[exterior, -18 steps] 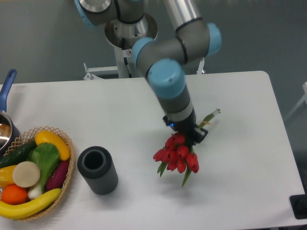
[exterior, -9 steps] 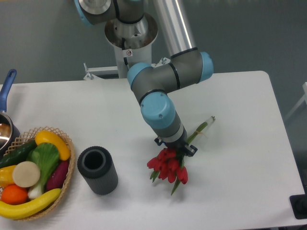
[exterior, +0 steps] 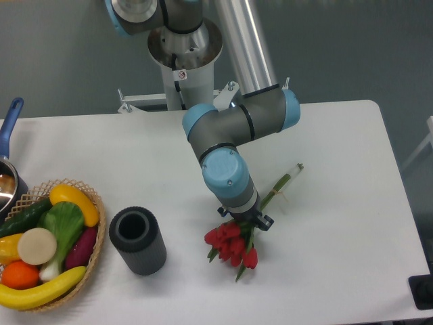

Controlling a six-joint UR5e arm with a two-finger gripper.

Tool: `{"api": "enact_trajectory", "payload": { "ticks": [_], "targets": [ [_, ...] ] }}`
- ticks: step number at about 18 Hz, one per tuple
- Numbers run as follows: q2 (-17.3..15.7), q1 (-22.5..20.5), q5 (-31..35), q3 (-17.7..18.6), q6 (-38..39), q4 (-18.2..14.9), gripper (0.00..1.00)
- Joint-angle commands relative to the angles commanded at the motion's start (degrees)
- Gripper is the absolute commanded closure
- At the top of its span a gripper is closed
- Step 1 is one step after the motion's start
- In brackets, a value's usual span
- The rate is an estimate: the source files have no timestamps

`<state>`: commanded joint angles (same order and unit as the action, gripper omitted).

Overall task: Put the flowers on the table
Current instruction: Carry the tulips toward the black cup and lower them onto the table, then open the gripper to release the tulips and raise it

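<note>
1. Here, far left of the pincer: blue-handled pot (exterior: 9, 169) cut off by the frame edge, on the desk (exterior: 352, 223).
2. Left of the pincer, lower: wicker basket (exterior: 95, 203) holding mixed fruit and vegetables, including a banana (exterior: 40, 290) along its near side.
3. Between basket and pincer: dark grey ribbed vase (exterior: 139, 240), upright, mouth open upward, apart from both.
4. Pincer (exterior: 245, 220) at the end of the arm (exterior: 226, 145), low over the desk. Finger opening hidden by the wrist and the blooms; cannot tell how wide it stands, but it grips the stems.
5. Flowers (exterior: 231, 244): red tulip heads directly below and slightly left of the pincer, low at the desk surface; contact with the surface not resolvable. Green leaves poke out beneath the heads.
6. Right of and above the pincer: the stem ends (exterior: 287, 177) run out diagonally, low over the white top.
</note>
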<state>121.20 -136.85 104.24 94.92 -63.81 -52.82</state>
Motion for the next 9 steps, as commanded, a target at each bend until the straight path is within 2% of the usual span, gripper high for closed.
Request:
{"api": "enact_trajectory", "payload": {
  "ticks": [1, 2, 3, 4, 7, 9],
  "targets": [
    [-0.09, 0.0, -0.09, 0.0, 0.0, 0.09, 0.54],
    [-0.26, -0.09, -0.44, -0.61, 0.0, 0.09, 0.39],
    [-0.26, -0.17, -1.22, -1.4, 0.0, 0.09, 0.12],
    [-0.44, -0.18, -1.58, -1.58, 0.0, 0.09, 0.0],
    [-1.84, -0.35, -2.8, -1.58, 0.52, 1.75, 0.0],
    [-5.51, -2.1, -9.01, -0.97, 0.7, 2.55, 0.0]
  ]
}}
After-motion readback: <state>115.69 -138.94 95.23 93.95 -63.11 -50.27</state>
